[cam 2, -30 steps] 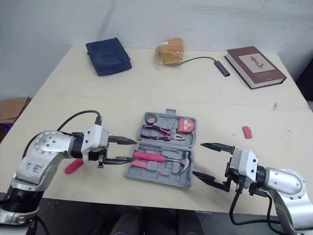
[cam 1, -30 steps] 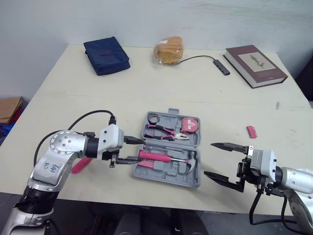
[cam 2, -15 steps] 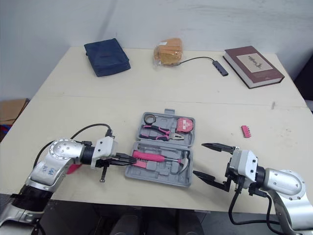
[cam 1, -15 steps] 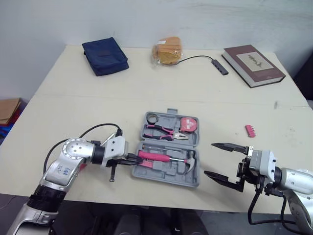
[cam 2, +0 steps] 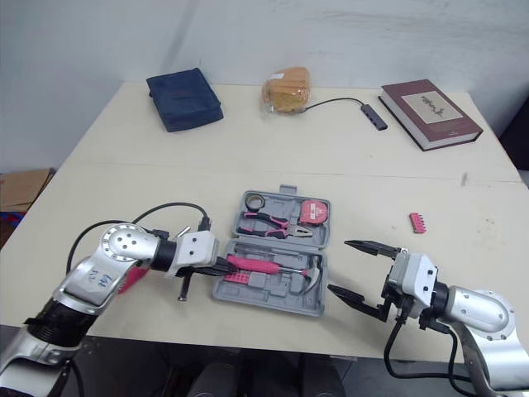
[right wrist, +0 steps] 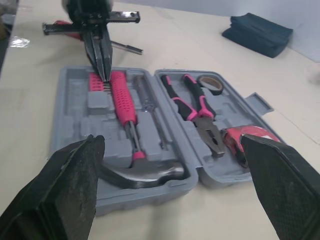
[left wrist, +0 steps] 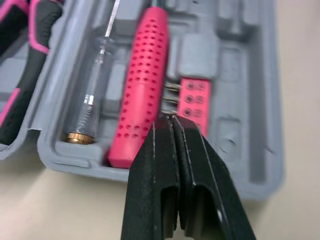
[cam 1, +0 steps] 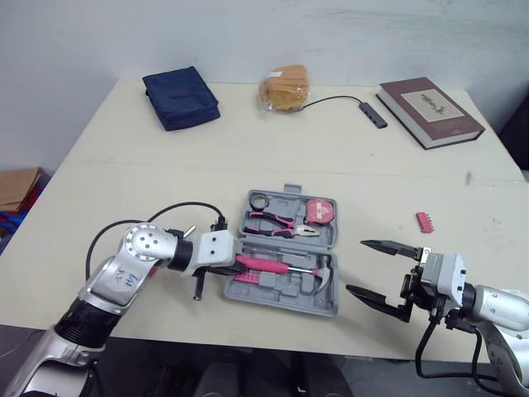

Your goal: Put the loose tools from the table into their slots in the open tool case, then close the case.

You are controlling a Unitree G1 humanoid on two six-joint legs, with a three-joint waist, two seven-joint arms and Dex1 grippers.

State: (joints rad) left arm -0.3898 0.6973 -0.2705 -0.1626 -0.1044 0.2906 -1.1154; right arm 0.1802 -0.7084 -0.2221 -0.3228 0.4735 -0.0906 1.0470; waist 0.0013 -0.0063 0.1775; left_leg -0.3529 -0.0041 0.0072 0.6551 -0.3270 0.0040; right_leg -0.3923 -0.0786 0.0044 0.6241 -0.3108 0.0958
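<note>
- Grey tool case [cam 1: 273, 292] lies open near the table's [cam 1: 331, 141] front edge, its pink-handled hammer [cam 1: 273, 265] slotted in.
- Left gripper [left wrist: 172, 122], fingers pressed together and empty, hovers at the hammer's handle end.
- Right gripper [cam 1: 356, 266] gapes wide, empty, beside the case.

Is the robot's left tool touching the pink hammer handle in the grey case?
Cannot tell: in the left wrist view the shut left tool ends beside the pink hammer handle; contact unclear.

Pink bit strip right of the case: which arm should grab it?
Right. The right gripper is open and nearer the pink bit strip; the left gripper is shut across the tool case, at its other end.
</note>
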